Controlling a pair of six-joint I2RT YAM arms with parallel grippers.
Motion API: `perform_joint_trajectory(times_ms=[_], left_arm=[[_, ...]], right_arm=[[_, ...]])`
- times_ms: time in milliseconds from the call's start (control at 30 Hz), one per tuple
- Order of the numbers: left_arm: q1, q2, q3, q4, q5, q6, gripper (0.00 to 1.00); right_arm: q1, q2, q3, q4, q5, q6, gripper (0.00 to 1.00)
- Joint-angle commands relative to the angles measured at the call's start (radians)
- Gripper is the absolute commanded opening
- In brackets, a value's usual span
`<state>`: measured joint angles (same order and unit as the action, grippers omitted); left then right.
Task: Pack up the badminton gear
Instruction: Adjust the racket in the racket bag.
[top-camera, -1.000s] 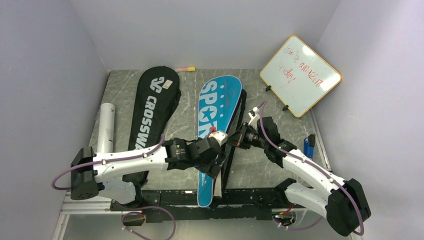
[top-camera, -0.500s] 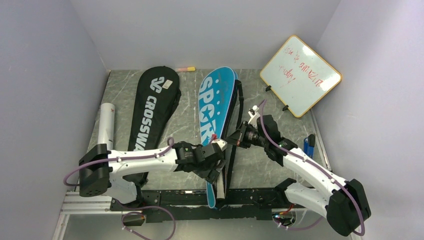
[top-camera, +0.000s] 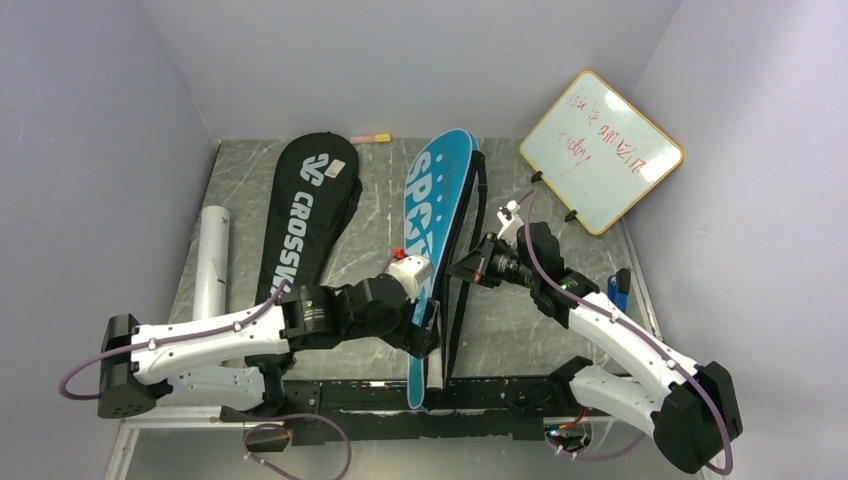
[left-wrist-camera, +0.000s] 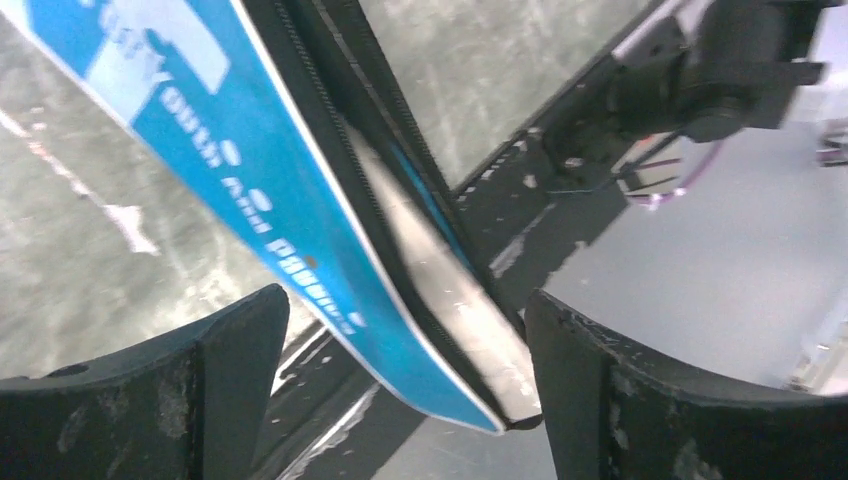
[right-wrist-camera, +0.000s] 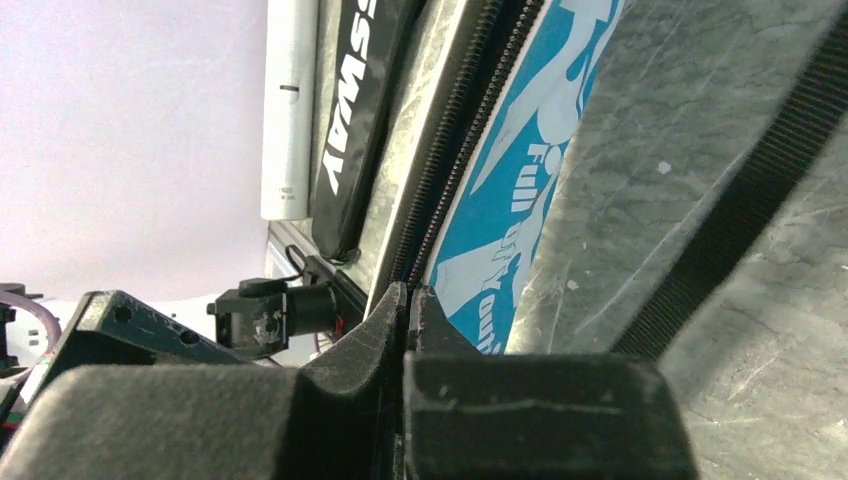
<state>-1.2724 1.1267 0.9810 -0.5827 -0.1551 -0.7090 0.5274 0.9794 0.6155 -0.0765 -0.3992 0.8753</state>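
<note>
The blue bag (top-camera: 428, 215) stands tilted up on its long edge, lettered face to the left. My right gripper (top-camera: 463, 268) is shut on its black zipper edge (right-wrist-camera: 455, 150), fingertips pinched together (right-wrist-camera: 410, 295). My left gripper (top-camera: 428, 335) is open around the bag's narrow near end (left-wrist-camera: 230, 160) without touching it; its fingers (left-wrist-camera: 150, 400) stand wide apart. A pale racket handle (left-wrist-camera: 440, 290) shows inside that end. The black bag (top-camera: 305, 215) lies flat to the left. Shuttlecocks are out of view.
A long white tube (top-camera: 211, 260) lies along the left wall beside the black bag. The orange-rimmed whiteboard (top-camera: 600, 150) leans at the back right. The blue bag's black strap (top-camera: 470, 250) trails on the table. A small blue object (top-camera: 618, 290) sits at the right edge.
The blue bag has turned further up onto its edge. My left arm has drawn back to the left, and its jaws have spread a little wider. The right gripper stayed shut.
</note>
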Motion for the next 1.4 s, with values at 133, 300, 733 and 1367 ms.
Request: perform_joint_trajectory(times_ms=[133, 300, 733, 1367], left_arm=[[-0.002, 0.009, -0.098, 0.149, 0.092, -0.055, 0.93], [0.001, 0.057, -0.103, 0.119, 0.073, -0.05, 0.84], [0.007, 0.137, -0.165, 0.095, 0.025, -0.029, 0.7], [0.028, -0.039, -0.195, 0.158, 0.009, -0.007, 0.8]], right_arm=[[0.002, -0.008, 0.032, 0.126, -0.022, 0.016, 0.0], [0.003, -0.005, 0.038, 0.121, -0.022, 0.011, 0.0], [0.002, 0.002, 0.031, 0.136, -0.021, 0.016, 0.0], [0.002, 0.02, 0.017, 0.133, -0.008, 0.012, 0.0]])
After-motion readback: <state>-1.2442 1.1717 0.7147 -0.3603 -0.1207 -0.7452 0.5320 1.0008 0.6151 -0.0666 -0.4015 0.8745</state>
